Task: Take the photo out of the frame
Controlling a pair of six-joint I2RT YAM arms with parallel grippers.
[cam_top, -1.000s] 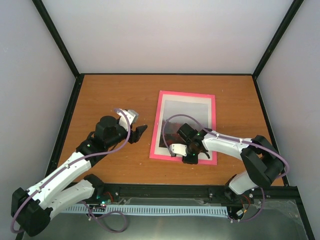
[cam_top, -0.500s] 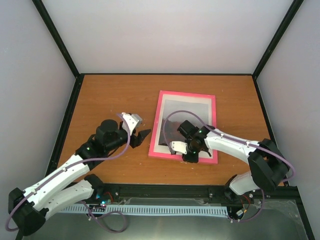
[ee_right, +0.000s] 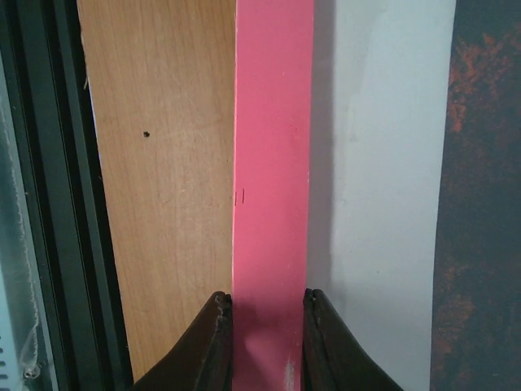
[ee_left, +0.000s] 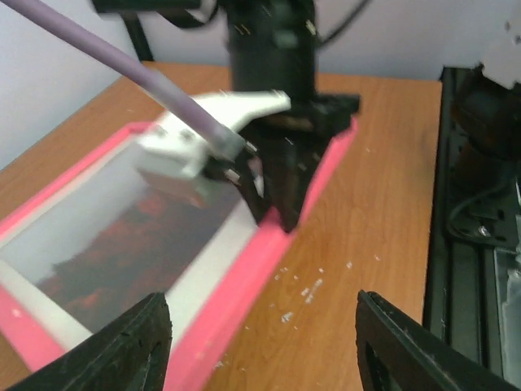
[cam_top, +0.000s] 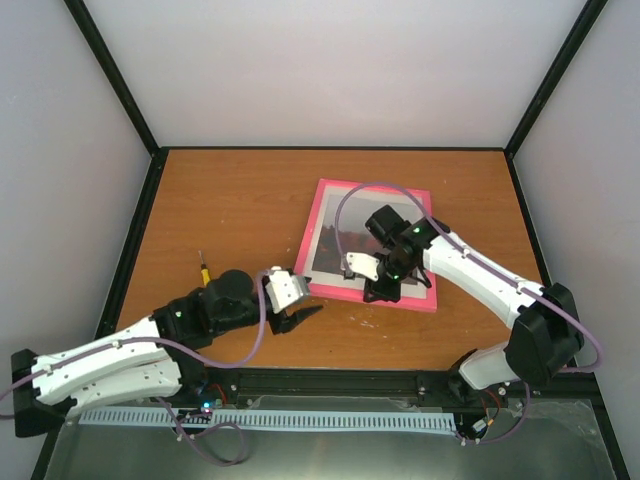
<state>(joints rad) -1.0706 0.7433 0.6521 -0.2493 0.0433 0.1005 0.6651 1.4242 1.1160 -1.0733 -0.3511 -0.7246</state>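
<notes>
The pink frame [cam_top: 335, 292] lies face up at the table's middle right, its near edge raised off the wood. The photo [cam_top: 343, 238], grey sky over red trees, sits inside it behind a white mat [ee_right: 383, 163]. My right gripper [cam_top: 386, 290] is shut on the frame's near pink border [ee_right: 273, 163], one finger on each side of it. My left gripper [cam_top: 300, 315] is open and empty, well above the table just left of the frame's near left corner. In the left wrist view the frame's edge [ee_left: 244, 277] lies between the spread fingers, untouched.
A small yellow-handled screwdriver [cam_top: 203, 270] lies on the table [cam_top: 230, 200] just beyond the left arm. A black rail [cam_top: 340, 380] runs along the near edge. White crumbs [ee_left: 313, 289] dot the wood by the frame.
The right gripper has lifted the frame's near edge and drawn it slightly away. The left arm has swung toward the near edge, closer to the frame's corner, uncovering the screwdriver.
</notes>
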